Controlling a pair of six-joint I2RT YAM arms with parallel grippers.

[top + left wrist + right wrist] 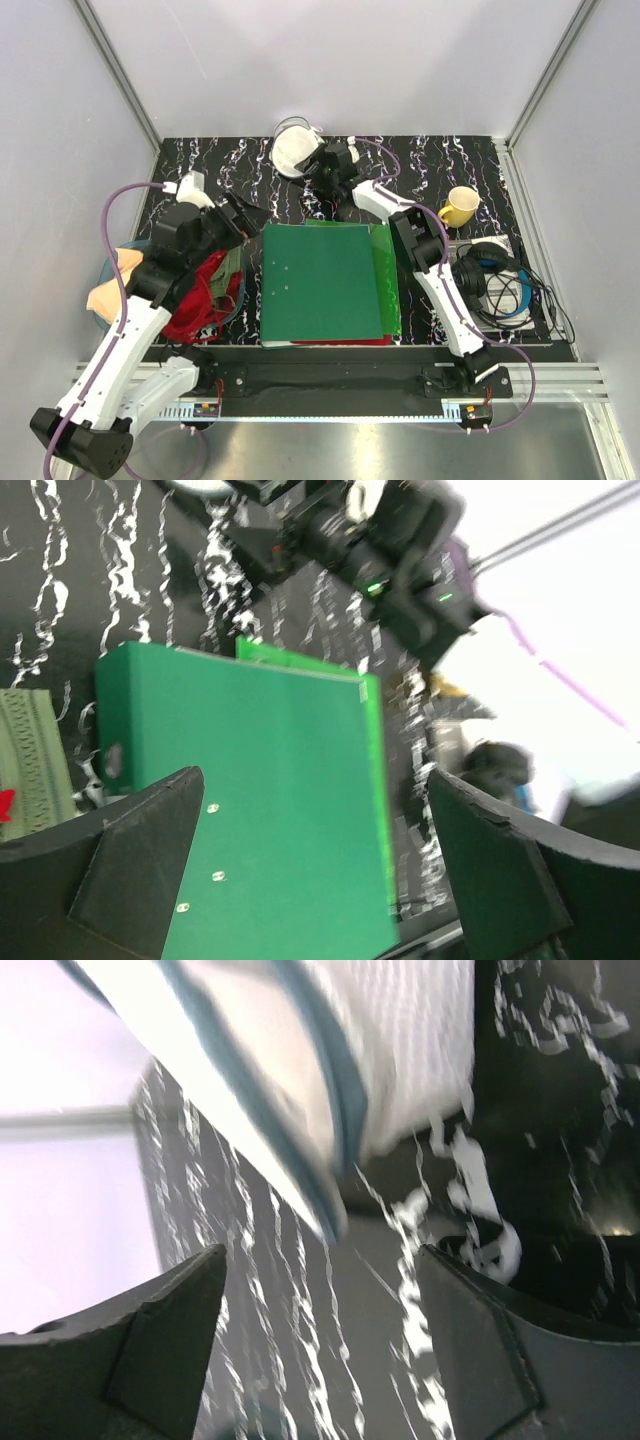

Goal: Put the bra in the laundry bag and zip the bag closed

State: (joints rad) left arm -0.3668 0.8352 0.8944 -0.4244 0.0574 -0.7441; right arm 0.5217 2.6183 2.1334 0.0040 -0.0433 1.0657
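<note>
The right claw (318, 170), spread and empty, sits just beside the laundry bag (293, 152), beyond the far edge of the green folder (320, 285). The left claw (248, 215), also spread, hovers at the folder's far-left corner. The bra (106, 297) lies left of the folder, partly under the left arm, and its long axis seems to run near-to-far.

The left arm (120, 350), at the lower left of the top view, has smooth white plastic links between bulky black joints, and a thin purple cable (107, 225) curves beside it. The right arm (445, 300) is built the same, with a second purple cable (533, 385) at the lower right. Small green lights (375, 585) glow on its black wrist. The left wedge-shaped fingers (130, 870) are matte black.
</note>
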